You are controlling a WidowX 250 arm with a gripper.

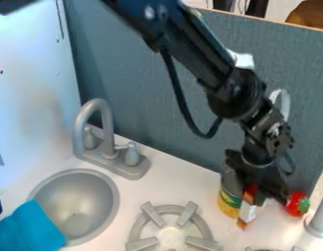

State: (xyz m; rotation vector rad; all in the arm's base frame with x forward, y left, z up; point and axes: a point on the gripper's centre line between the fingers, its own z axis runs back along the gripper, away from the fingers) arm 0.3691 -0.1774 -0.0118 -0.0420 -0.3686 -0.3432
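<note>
**Gripper down at small carton, back right corner of counter**

My gripper (260,195) is low at the right, right at a small red, orange and white carton (248,212). Can't tell from here whether the jaws are open or closed on it. Carton's lower end shows below the gripper, tilted; can't confirm whether it touches the counter (180,184).

Can (228,202) with yellow-green label is just beside the carton, on the sink side. Red strawberry (295,204) with green top is near, on the other side, by the grey post (317,221).

Burner (170,237) is at the near edge, between carton and sink (77,208). Blue cloth (34,229) hangs over the sink's rim. Grey faucet (108,142) stands behind the sink, by the blue-grey back panel (150,93).
</note>
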